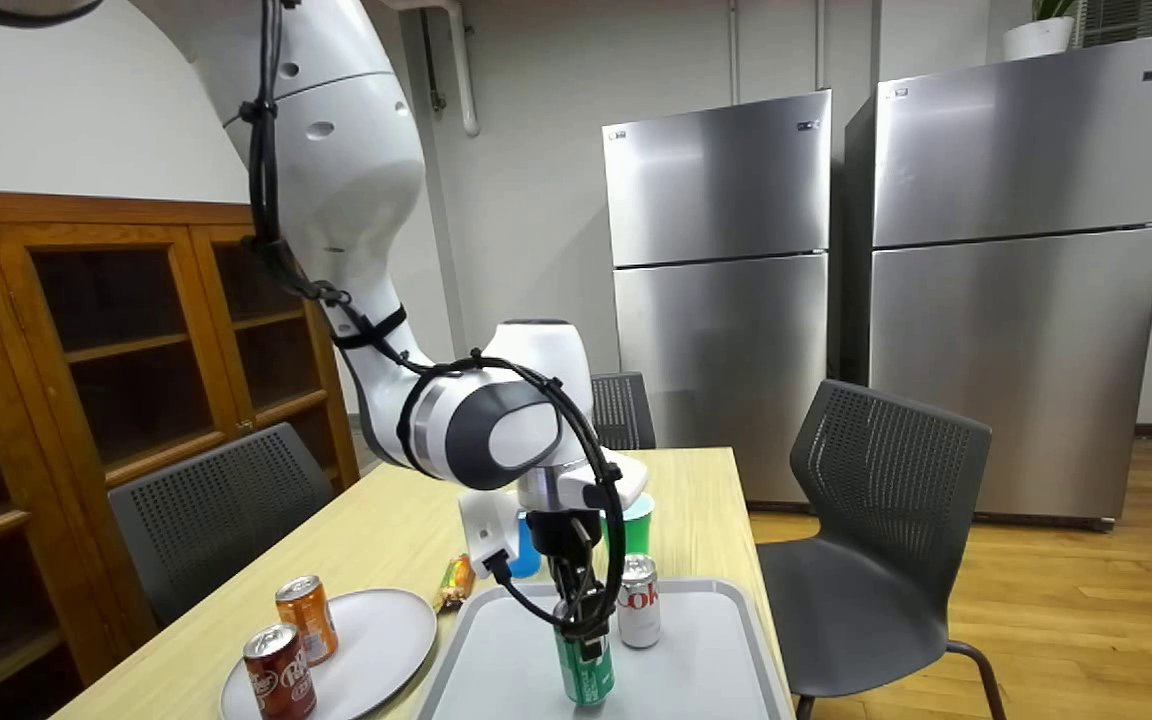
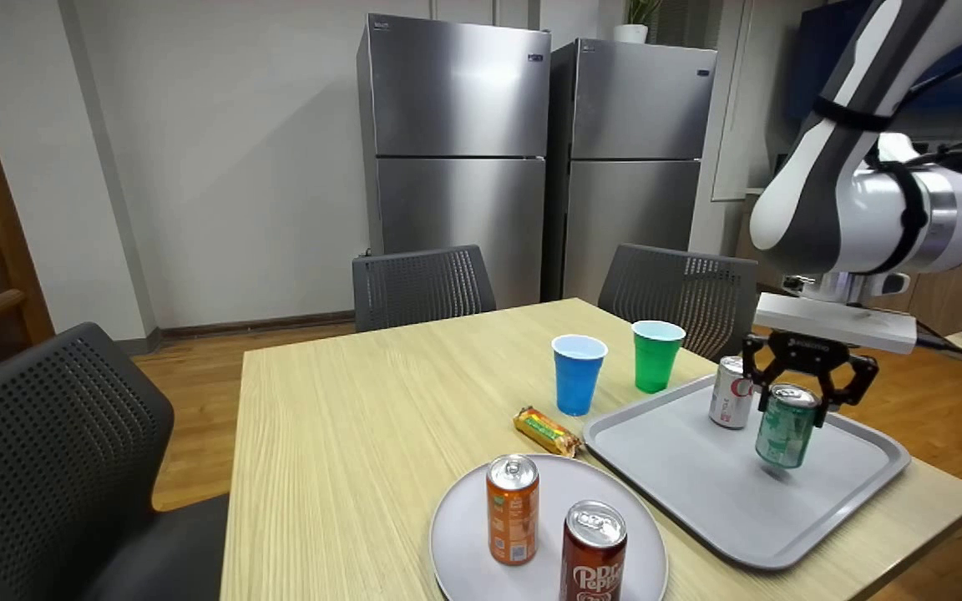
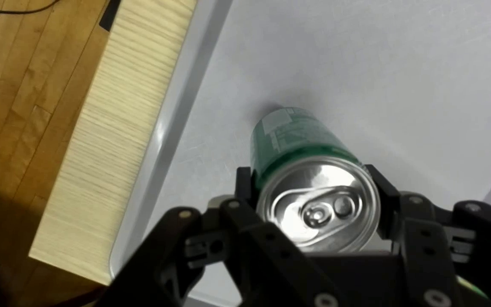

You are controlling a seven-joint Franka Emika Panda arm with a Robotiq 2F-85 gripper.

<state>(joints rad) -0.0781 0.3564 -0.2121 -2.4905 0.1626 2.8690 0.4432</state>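
My gripper is shut on a green soda can, one finger on each side of its upper part. The silver lid with its pull tab faces the wrist camera. In an exterior view the green can leans a little over the grey tray, with a shadow under its base. Whether the base touches the tray I cannot tell. Close beside it a white and red Coke can stands upright on the tray. In an exterior view the arm's cables partly cover the gripper.
A light plate left of the tray bears an orange can and a Dr Pepper can. Behind the tray stand a blue cup and a green cup. A wrapped snack lies near the plate. Chairs surround the table.
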